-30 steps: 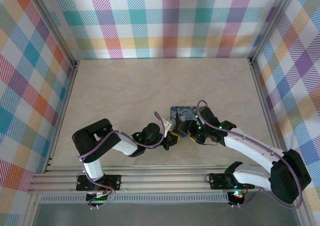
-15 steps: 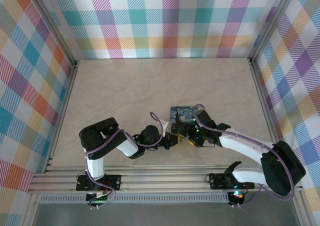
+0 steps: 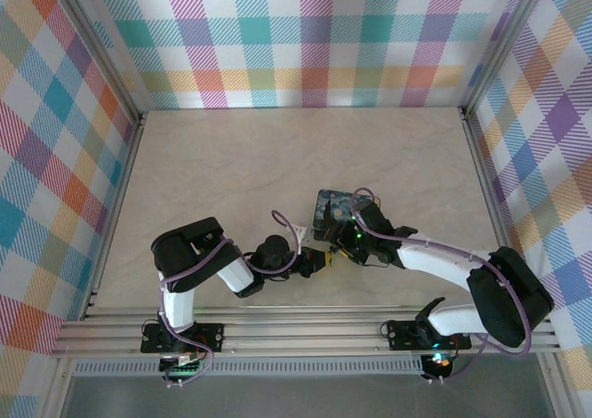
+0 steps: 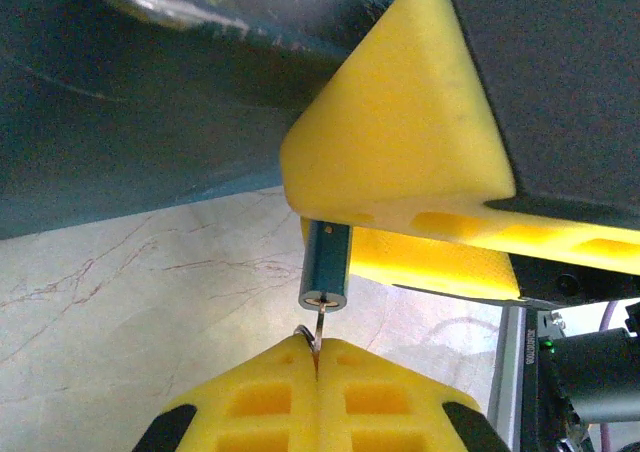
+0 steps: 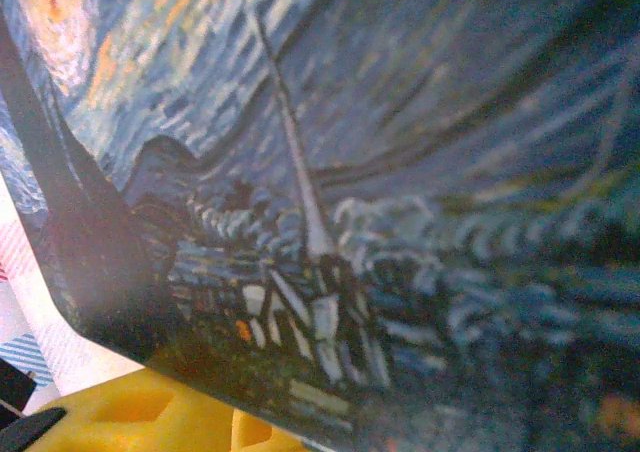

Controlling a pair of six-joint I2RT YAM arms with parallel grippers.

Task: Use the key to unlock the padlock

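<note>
A thin silver metal key [image 4: 318,324] is pinched in the closed, yellow-padded left gripper [image 4: 317,347]. Its tip is set against the end of the small bluish metal padlock [image 4: 325,267]. The padlock is clamped between the yellow pads of the right gripper [image 3: 338,242], above the beige marbled table [image 4: 150,302] and beside a blue swirly-sky printed box [image 3: 329,205].
</note>
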